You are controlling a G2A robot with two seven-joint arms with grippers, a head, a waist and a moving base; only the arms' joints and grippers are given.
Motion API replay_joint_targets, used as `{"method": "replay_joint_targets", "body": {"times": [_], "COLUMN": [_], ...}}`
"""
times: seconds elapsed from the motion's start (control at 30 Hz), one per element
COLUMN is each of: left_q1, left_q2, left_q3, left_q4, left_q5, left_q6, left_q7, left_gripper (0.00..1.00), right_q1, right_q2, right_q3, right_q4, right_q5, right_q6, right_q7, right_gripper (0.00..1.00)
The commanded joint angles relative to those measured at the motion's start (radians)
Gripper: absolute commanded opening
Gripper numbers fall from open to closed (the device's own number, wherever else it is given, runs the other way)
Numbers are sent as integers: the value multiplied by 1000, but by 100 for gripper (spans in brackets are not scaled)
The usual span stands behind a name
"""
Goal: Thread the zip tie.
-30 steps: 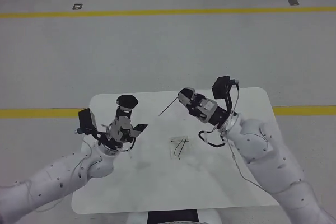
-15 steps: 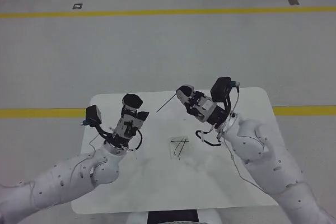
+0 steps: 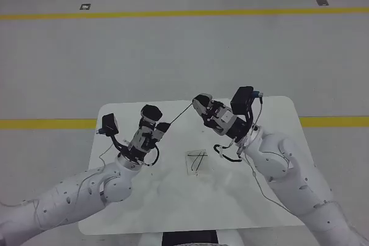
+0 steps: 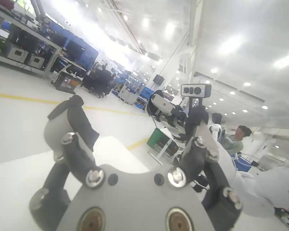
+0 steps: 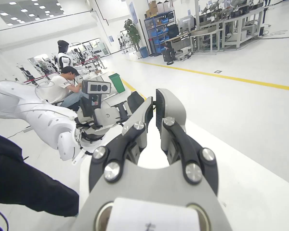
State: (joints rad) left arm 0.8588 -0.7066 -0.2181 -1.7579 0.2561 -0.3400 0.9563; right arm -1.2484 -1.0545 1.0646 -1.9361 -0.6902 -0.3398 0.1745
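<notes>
A thin black zip tie (image 3: 181, 114) is pinched at one end in my right gripper (image 3: 198, 101), which is shut on it above the table's far edge. The tie slants down towards my left gripper (image 3: 157, 120), and its free end lies close to that gripper's fingers. The left gripper (image 4: 134, 114) is open, with nothing between its fingers. In the right wrist view the right gripper's pads (image 5: 156, 102) are pressed together, and the left arm's gripper (image 5: 132, 102) sits just beyond them.
The white table (image 3: 172, 203) carries a small bunch of spare black zip ties (image 3: 197, 161) at its middle. A black cable loop (image 3: 224, 152) hangs under the right wrist. Bare tabletop lies in front of both arms.
My left gripper has moved slightly to the right, towards the free end of the zip tie. The right gripper has barely shifted and is still holding the tie.
</notes>
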Motion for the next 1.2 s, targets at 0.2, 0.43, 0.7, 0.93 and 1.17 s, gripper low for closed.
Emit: {"method": "replay_joint_targets", "body": {"times": [0.2, 0.43, 0.7, 0.93, 1.17], "left_q1": [5, 30, 30, 53, 92], "left_q2": [-3, -6, 7, 0, 0], "left_q3": [-31, -55, -92, -124, -169], "left_q4": [-9, -63, -38, -63, -78], "left_q5": [-41, -88, -63, -101, -120], "left_q6": [0, 0, 0, 0, 0], "left_q7": [-81, -188, -256, -300, -337], "left_gripper": [100, 100, 100, 100, 34], "right_q1": [7, -2, -3, -12, -14], "right_q2": [0, -2, -1, -4, -8], "right_q3": [-19, -15, -13, -13, 0], "right_q4": [-10, -16, -27, -30, -26], "right_q5": [-28, -44, -91, -88, -60], "right_q6": [0, 0, 0, 4, 0], "right_q7": [1, 2, 35, 28, 31], "right_gripper": [0, 0, 0, 0, 0]}}
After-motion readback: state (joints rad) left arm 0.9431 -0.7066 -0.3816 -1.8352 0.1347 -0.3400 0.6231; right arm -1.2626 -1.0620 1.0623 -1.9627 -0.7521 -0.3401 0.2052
